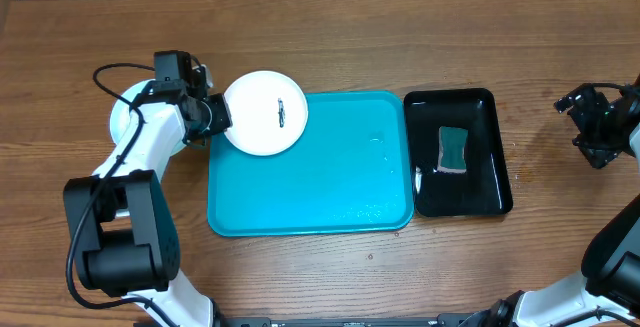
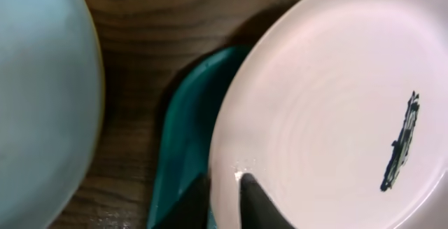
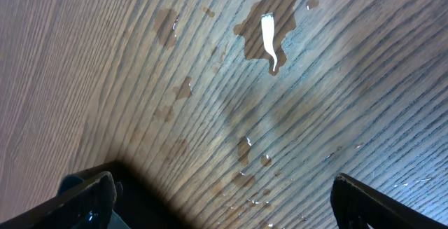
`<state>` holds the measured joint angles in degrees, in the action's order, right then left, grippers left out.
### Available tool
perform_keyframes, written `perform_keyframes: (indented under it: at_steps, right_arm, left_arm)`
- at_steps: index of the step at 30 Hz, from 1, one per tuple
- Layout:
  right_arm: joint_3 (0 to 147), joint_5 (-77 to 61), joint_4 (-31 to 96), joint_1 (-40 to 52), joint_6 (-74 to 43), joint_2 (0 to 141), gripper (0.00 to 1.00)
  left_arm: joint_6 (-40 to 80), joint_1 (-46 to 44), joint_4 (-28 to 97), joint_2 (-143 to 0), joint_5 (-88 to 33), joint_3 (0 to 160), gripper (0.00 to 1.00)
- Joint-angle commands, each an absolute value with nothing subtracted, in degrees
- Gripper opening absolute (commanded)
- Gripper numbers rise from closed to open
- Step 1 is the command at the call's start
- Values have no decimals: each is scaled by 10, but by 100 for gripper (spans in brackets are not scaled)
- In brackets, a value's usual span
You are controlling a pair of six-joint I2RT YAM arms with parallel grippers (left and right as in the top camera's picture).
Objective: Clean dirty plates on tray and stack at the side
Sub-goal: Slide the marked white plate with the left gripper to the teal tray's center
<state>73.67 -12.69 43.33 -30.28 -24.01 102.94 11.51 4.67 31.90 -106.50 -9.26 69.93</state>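
"So, where is the white plate (image 1: 265, 112) (image 2: 336, 103)?"

"Right at the left gripper (image 1: 215, 117) (image 2: 227, 201). Its fingers (image 2: 260, 202) are opening around the plate's left rim. The plate sits over the turquoise tray (image 1: 330, 192) (image 2: 183, 152) at its far left corner, dark smear (image 1: 281, 113) (image 2: 401, 145) up."

"The pale blue plate (image 1: 122, 117) (image 2: 42, 96)?"

"On the table (image 1: 330, 37), just left of the tray, under the left arm."

"The right gripper (image 1: 588, 125) (image 3: 224, 190)?"

"Jaws spread wide, holding nothing, above wet wood well right of the black tray (image 1: 490, 147)."

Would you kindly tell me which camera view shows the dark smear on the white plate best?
The left wrist view: the smear appears close and large on the white plate. Overhead it is only a tiny dark mark. The right wrist view shows none of it, just wet wood.
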Motion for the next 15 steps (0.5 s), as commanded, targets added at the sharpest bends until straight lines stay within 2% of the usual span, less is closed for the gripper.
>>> perform_keyframes:
  at_steps: [1,5,8,15]
  right_arm:
    - [747,-127,431,-303,-245,1023,100]
    - [747,-127,431,-303,-245,1023,100]
    - [747,-127,431,-303,-245,1023,100]
    - [747,-127,431,-303,-245,1023,100]
  left_arm:
    - [109,34,326,-1049,-85,713,23]
    - [117,22,326,-1049,-22,713,33]
    - [118,21,316,-1049,-11,713,33]
    - [118,18,294,-1054,-14,713,26]
